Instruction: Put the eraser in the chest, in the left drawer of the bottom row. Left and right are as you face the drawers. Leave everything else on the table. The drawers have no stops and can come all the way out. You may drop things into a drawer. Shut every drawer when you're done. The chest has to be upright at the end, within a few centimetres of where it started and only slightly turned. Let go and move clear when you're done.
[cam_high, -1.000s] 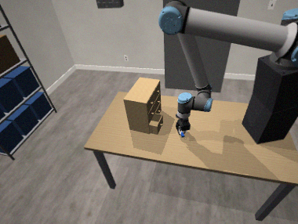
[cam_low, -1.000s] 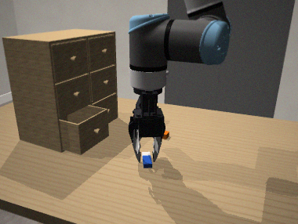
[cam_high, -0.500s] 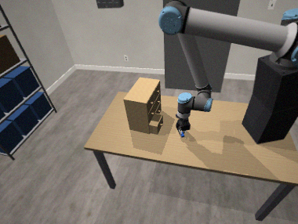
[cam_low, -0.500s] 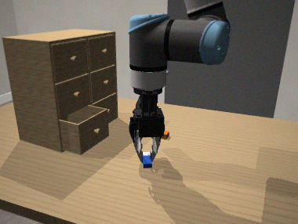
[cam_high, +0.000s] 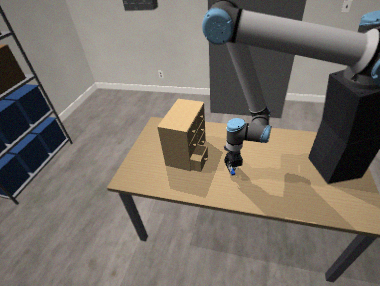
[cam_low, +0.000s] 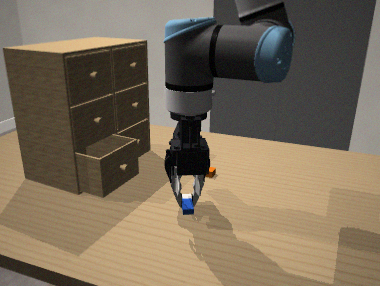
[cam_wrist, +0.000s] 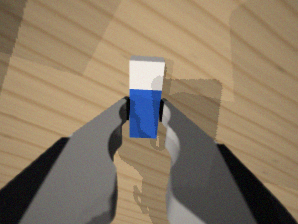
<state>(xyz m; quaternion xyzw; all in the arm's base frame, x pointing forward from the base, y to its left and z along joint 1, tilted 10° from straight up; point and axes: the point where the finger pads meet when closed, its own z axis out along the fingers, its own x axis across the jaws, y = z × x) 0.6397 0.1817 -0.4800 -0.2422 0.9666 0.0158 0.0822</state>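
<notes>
A: Start at the left. What stands there?

B: A metal shelf (cam_high: 44, 95) with blue bins (cam_high: 31, 101) against the wall, off the table. On the table (cam_high: 150, 187) itself, the wooden chest (cam_low: 40, 90) stands upright near the left end, drawers in two columns and three rows.

A: Any drawer open?

B: One. The bottom left drawer (cam_low: 107, 167) is pulled partway out, and what shows of its inside looks bare. The other drawers sit flush.

A: And to the right of the chest?

B: The gripper (cam_low: 186, 192) points straight down just beside the open drawer, apart from it. Its two grey fingers are pinched narrow on the eraser (cam_wrist: 145, 102), pressing the blue part from both sides while the white end sticks out past the tips.

A: Is the eraser on the table?

B: It is at the table surface or barely above it; I cannot tell which.

A: Anything else nearby?

B: A small orange block (cam_low: 212, 172) lies on the table just behind the gripper. Farther right, the arm's dark pedestal (cam_high: 350, 130) stands at the table's right end.
</notes>
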